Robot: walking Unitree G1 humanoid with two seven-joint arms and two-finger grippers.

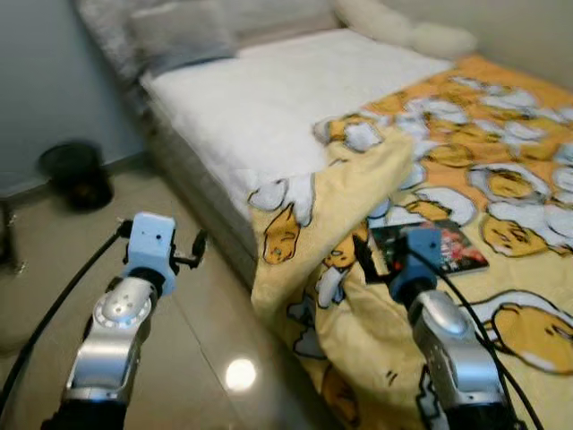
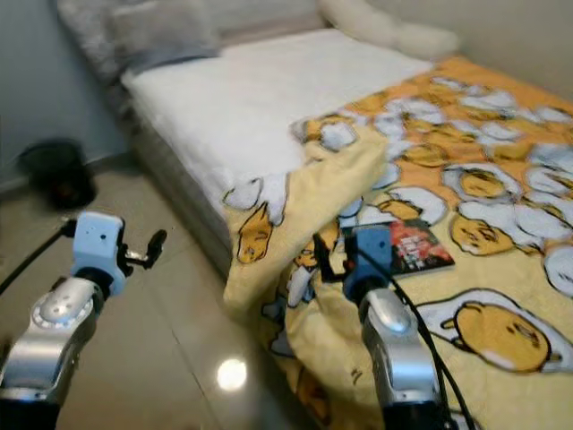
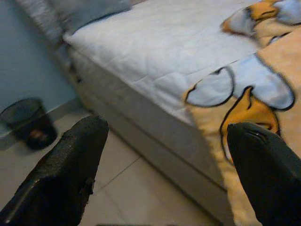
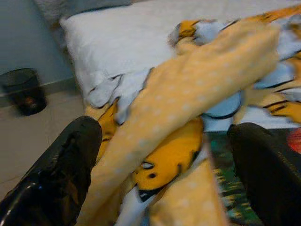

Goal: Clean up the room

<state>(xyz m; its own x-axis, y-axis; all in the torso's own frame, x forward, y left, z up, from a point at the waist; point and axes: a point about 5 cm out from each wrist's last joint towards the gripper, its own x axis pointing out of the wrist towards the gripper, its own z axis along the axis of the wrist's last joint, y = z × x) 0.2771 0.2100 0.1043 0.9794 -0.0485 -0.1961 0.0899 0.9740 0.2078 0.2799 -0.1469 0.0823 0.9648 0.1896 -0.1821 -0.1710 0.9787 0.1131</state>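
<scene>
A: Starting at the left, what's there?

B: A black waste bin point(image 1: 76, 175) on the tiled floor point(image 1: 197, 358) by the wall, clear of the bed. Nearer us the left gripper point(image 1: 195, 248) hangs over the floor beside the bed's long edge, fingers spread wide, nothing between them.

A: And the bed itself?

B: The head half of the mattress point(image 1: 269, 98) lies bare and white, with a grey pillow point(image 1: 183, 36) at the head edge. The yellow patterned blanket point(image 1: 501, 134) covers only the foot half; its near corner is folded back and bunched, spilling over the side edge toward the floor. A book point(image 1: 439, 248) lies on the blanket near that edge.

A: So how much is done?

B: Little, I'd judge. The blanket wants straightening and the book wants putting away.

A: The right arm?

B: Reached forward over the bed's side edge, the right gripper point(image 4: 164, 155) gaping open, empty, its fingers either side of the rumpled fold, the book just beyond
</scene>
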